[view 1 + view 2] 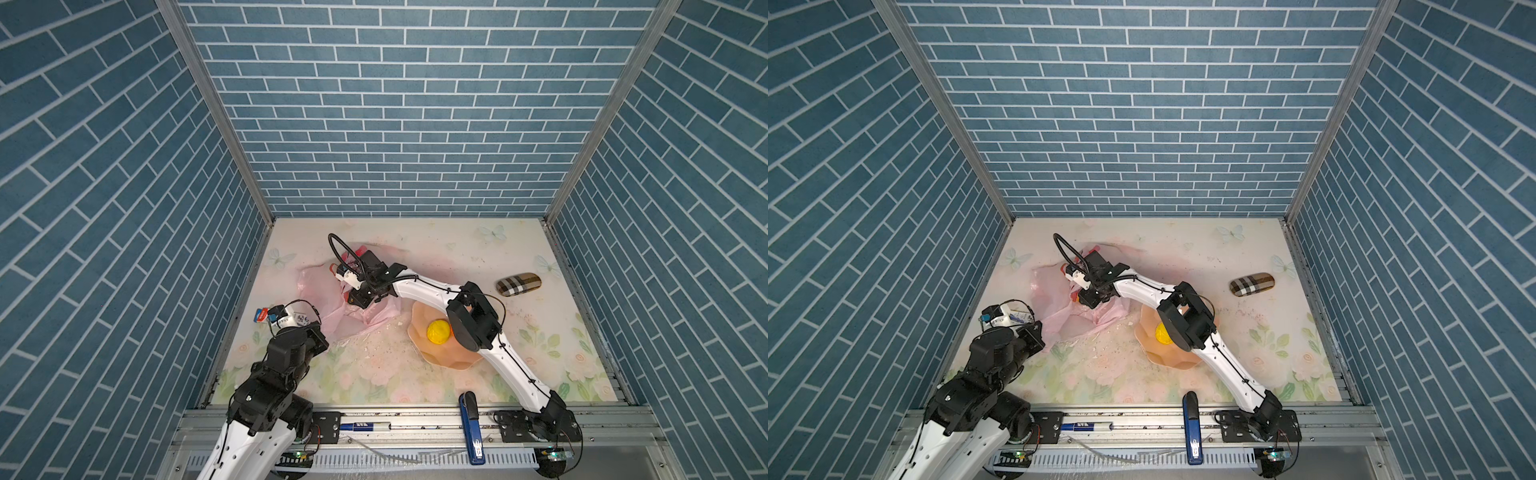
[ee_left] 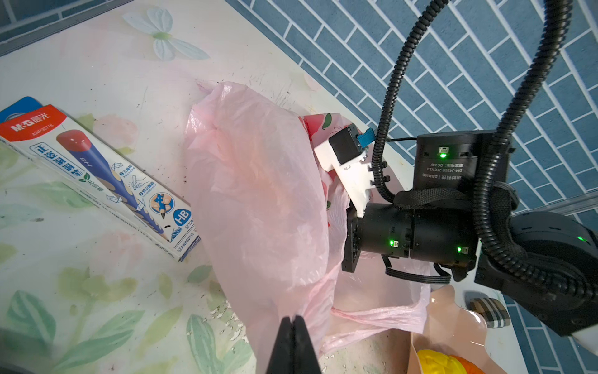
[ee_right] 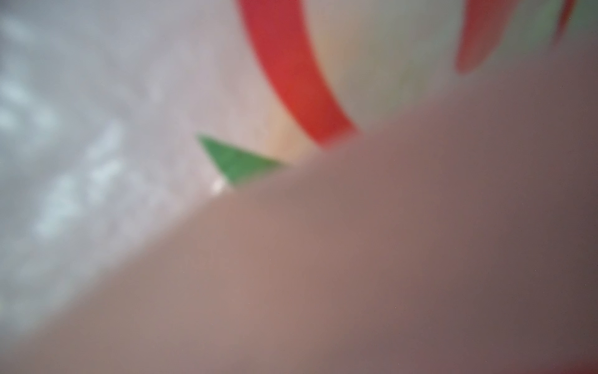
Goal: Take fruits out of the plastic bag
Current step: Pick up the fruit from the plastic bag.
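The pale-pink plastic bag [image 1: 318, 282] [image 1: 1050, 291] lies crumpled at the back left of the table. My left gripper [image 2: 293, 323] is shut on a fold of its film [image 2: 259, 194] at the bag's near edge. My right arm reaches across, and its black wrist [image 1: 360, 297] [image 2: 352, 243] is pushed into the bag's mouth, so the fingers are hidden inside. The right wrist view shows only blurred pink film and red and green print. A yellow lemon [image 1: 437, 331] [image 2: 433, 361] and a small orange [image 2: 466, 366] sit in the bowl. Any other fruits are hidden.
The peach petal-edged bowl [image 1: 440, 358] stands right of the bag, partly under my right elbow. A pencil box [image 2: 106, 181] lies left of the bag. A plaid case [image 1: 518, 284] lies at the right. A blue stapler [image 1: 471, 424] rests on the front rail.
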Tool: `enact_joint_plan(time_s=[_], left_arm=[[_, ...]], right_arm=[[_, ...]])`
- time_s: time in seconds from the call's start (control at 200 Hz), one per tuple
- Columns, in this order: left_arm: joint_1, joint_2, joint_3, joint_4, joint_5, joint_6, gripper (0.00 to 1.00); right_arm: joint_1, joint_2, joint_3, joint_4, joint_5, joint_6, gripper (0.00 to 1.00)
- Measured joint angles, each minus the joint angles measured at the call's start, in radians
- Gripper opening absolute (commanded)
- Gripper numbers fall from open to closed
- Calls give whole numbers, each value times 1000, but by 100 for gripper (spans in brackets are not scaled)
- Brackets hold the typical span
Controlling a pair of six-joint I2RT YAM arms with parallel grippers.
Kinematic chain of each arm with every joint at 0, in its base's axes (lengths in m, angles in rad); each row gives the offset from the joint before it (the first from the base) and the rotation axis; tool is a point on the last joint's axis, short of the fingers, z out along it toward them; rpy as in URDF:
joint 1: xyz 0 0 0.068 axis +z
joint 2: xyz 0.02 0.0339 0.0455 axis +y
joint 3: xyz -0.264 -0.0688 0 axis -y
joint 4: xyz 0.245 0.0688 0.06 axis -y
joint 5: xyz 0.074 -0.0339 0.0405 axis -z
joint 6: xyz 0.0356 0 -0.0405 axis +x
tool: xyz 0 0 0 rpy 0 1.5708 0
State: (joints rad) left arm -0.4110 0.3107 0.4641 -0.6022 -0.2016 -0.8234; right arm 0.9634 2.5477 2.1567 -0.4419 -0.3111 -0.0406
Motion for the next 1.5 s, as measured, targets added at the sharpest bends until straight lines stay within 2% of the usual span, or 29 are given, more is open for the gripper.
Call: enact_joint_plan(time_s=[0.58, 0.975, 1.5], left_arm=[[0, 58, 20, 74, -26, 29, 0], [0, 78, 20, 132, -37, 32, 0], [0, 164, 20, 241, -37, 50, 0]], right_arm=[[27, -166, -163, -62, -15, -5, 18], [31, -284, -234, -141, -10, 11, 16], [68, -563, -474, -247, 16, 44, 15]])
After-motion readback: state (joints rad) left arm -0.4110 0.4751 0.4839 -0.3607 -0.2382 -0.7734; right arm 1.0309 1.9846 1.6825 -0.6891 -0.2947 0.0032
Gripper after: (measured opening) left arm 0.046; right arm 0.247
